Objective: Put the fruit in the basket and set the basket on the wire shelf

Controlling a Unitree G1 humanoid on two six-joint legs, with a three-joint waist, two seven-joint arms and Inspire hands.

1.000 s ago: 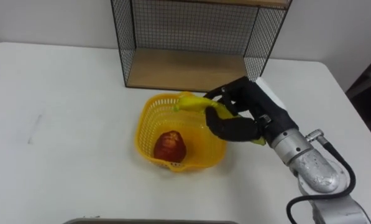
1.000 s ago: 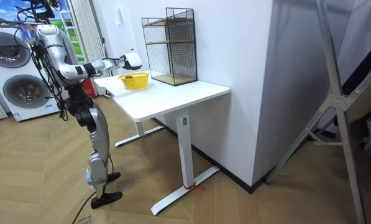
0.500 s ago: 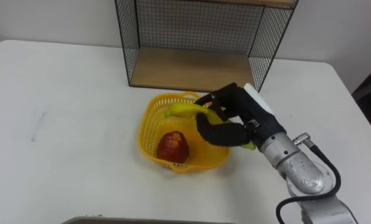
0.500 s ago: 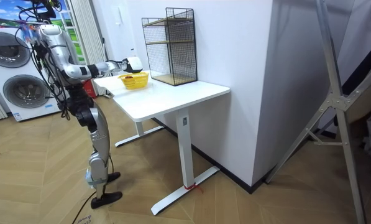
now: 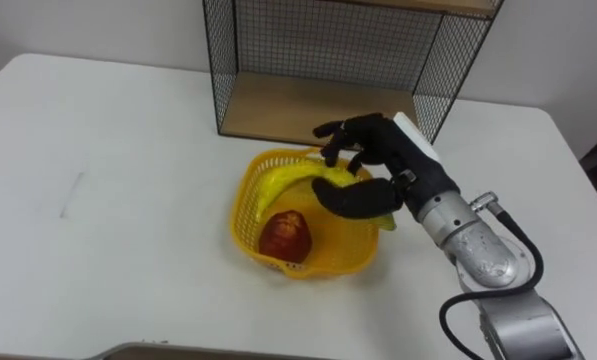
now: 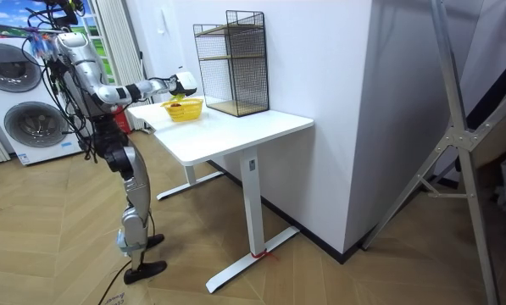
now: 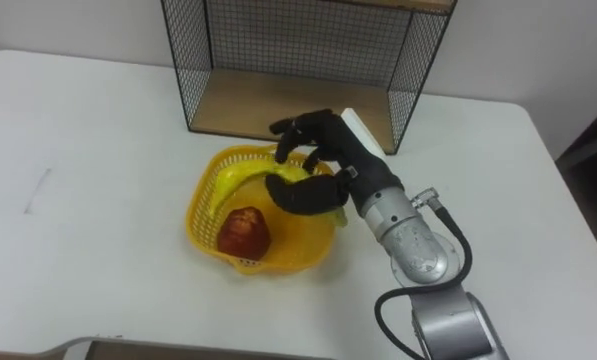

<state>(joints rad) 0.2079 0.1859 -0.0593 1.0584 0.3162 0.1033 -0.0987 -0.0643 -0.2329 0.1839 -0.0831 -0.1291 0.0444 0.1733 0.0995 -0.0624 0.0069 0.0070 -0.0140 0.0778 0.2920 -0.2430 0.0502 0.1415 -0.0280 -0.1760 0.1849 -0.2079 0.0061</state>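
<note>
Reaching in from the right, the right hand (image 5: 381,157) is hanging over the far-right part of the yellow basket (image 5: 313,262) and is letting go of the banana (image 5: 288,182). The thumb is curving against the banana on the near side, and the other fingers are arching over it from the far side, spread a bit and not tight. The banana is lying across the basket's opening. Its left end is dipping inside, just beside the red fruit (image 5: 285,236), while its right end is sticking out past the thumb, over the right rim. The red fruit is sitting at the bottom of the basket, towards the near side. The basket is standing on the white table (image 5: 118,200), approx. in the middle, just in front of the wire shelf (image 5: 323,40) but not touching it. The shelf is standing at the far edge of the table w/ its wooden bottom board (image 5: 298,105) bare. In the room view the robot is standing upright at the table's end on the room view's left, stretching one arm over the basket (image 6: 183,108), w/ washing machines (image 6: 24,119) behind it.
</note>
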